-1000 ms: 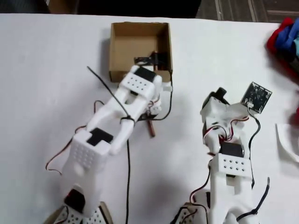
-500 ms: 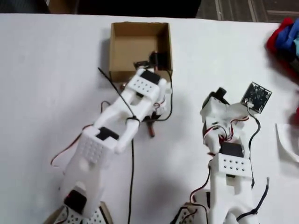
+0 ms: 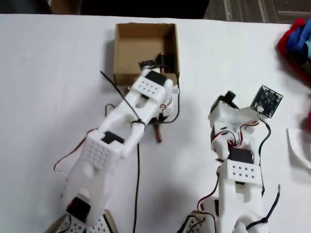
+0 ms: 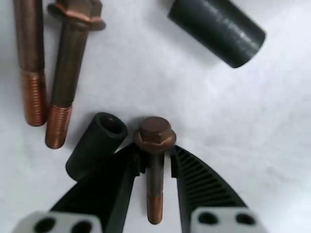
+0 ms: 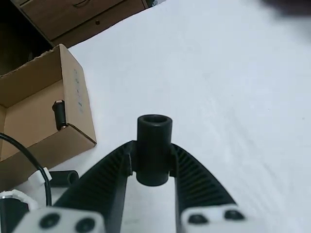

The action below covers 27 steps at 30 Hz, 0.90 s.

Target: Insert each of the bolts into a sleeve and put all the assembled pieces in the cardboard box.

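Observation:
My left gripper (image 4: 154,154) is shut on a copper bolt (image 4: 155,138), its hex head sticking out past the fingertips above the white table. A black sleeve (image 4: 97,144) lies against one finger. Two more copper bolts (image 4: 68,73) lie side by side farther off, and a second black sleeve (image 4: 218,30) lies beyond them. My right gripper (image 5: 154,160) is shut on an upright black sleeve (image 5: 154,141), open end up. The cardboard box (image 3: 141,46) stands just past the left arm (image 3: 146,94); in the right wrist view the box (image 5: 73,107) holds a dark assembled piece (image 5: 59,114).
A loose copper bolt (image 3: 158,134) lies on the table beside the left arm. One more sleeve (image 5: 63,178) lies near the box's corner. A small circuit board (image 3: 266,101) sits by the right arm (image 3: 235,141). Red and blue cloth (image 3: 294,39) lies at the table's right edge.
The left arm's elbow shifted slightly to the right and its wrist edged slightly toward the box. The right arm has kept still with the sleeve.

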### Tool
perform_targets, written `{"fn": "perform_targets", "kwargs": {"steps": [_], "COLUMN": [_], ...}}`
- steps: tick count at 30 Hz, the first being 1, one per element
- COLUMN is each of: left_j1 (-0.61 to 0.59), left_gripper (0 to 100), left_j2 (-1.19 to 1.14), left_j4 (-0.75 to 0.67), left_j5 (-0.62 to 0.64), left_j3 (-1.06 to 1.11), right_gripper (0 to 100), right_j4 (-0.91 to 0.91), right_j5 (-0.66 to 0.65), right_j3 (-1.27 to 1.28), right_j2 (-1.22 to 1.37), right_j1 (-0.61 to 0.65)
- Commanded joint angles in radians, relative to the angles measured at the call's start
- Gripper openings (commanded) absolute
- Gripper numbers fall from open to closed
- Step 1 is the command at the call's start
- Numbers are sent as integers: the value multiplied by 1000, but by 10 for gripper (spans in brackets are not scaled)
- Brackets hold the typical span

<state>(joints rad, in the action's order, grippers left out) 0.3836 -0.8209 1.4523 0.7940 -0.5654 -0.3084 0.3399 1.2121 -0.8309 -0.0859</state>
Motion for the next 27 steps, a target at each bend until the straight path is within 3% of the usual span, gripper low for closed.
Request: {"fn": "perform_targets", "kwargs": {"steps": [1, 5, 9, 13, 17, 21, 27], "left_j1": [-26, -21, -23, -34, -43, -35, -41], "left_gripper": [129, 128, 128, 126, 24, 24, 24], "left_j2": [-2, -3, -48, -81, -87, -78, -77], "left_j4": [-21, -18, -12, 6, 9, 31, 172], "left_j5": [11, 9, -94, -109, -110, -110, -112], "left_j3": [-47, -45, -50, -50, -50, -58, -265], "right_gripper": [20, 20, 20, 20, 20, 20, 20], "right_j4": [19, 19, 19, 19, 19, 19, 19], "right_j5": [9, 9, 9, 9, 9, 9, 9], "right_j3": [-5, -5, -5, -5, -5, -5, -5], "right_j2": [-41, -41, -41, -41, -41, -41, -41], "right_j1": [-7, -7, -7, -7, -7, -7, -7]}}
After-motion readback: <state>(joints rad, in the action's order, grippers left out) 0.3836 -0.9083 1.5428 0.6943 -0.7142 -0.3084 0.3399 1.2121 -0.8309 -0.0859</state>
